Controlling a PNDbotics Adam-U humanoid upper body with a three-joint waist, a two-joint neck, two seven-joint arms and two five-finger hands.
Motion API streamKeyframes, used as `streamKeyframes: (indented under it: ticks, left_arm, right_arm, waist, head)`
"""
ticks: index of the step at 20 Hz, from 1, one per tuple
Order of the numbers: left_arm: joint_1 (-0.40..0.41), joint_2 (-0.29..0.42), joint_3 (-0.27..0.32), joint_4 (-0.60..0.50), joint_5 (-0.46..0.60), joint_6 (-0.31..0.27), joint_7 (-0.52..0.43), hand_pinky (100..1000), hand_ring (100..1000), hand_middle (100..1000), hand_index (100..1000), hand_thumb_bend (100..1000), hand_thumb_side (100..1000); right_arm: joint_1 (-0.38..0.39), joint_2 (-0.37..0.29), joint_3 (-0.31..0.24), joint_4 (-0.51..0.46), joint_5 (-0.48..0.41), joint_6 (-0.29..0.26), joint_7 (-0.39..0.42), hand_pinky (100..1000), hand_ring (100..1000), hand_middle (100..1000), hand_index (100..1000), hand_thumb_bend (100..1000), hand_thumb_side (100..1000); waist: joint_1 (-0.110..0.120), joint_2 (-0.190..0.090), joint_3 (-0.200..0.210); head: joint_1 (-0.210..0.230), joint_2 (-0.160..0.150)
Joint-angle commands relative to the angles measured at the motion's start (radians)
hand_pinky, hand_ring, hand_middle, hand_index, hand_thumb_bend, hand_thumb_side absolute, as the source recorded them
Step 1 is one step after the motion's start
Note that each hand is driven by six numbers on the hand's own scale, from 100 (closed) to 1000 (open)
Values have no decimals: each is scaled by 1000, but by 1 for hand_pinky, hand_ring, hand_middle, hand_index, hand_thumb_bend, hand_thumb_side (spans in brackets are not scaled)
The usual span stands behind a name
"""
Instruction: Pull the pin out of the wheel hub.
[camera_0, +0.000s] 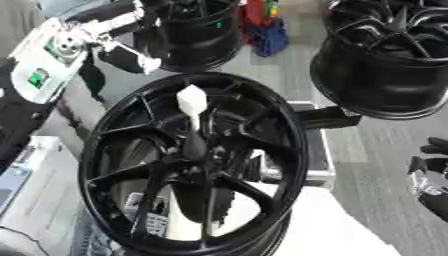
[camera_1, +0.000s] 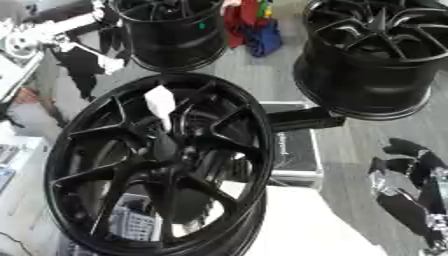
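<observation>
The wheel hub stands tilted before me, black spokes facing up. The pin, white-headed, sits seated at its centre. My right hand hangs well apart at the right edge, fingers relaxed, holding nothing.

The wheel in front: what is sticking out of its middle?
A white-topped pin stands in the hub of the wheel, its white shaft running down into it. The pin's lower end is hidden inside the hub.
</observation>
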Motion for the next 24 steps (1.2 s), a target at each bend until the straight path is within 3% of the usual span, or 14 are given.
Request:
streamKeyframes:
  ticks: [1, 3, 8, 17, 24]
  left_arm:
    - [-14, 37, 8, -2, 30, -5, -52, 579, 494, 542, 688, 286, 150]
    - [-27, 25, -12, 28, 31, -28, -137, 627, 551, 617, 758, 362, 199]
    - [-52, -20, -46, 61, 1, -81, -268, 672, 603, 690, 822, 524, 280]
    - [-55, -63, -101, 47, -6, -105, -347, 702, 640, 732, 847, 601, 267]
    - [-56, -87, -125, 37, 21, -106, -370, 694, 632, 720, 840, 607, 274]
  right_arm:
    - [-4, -10, -6, -11, 1, -1, 1, 726, 603, 660, 769, 176, 100]
    - [-5, -11, -5, -10, 1, -1, 3, 726, 603, 660, 769, 176, 100]
    - [-3, -10, -3, -10, -1, 0, 6, 726, 602, 659, 769, 177, 100]
    - [-6, -10, -2, -7, -2, -1, 9, 726, 602, 659, 769, 179, 100]
    - [-8, -11, -1, -7, -2, -2, 11, 726, 602, 659, 769, 180, 100]
  waist:
    - [-2, -12, 1]
    - [-4, -14, 0]
    - [-9, -15, -9]
    - [-4, -13, -15]
    - [-3, -13, -18]
  head:
    - [-3, 5]
    - [0, 5]
    - [-1, 5]
    - [-5, 5]
    - [-2, 5]
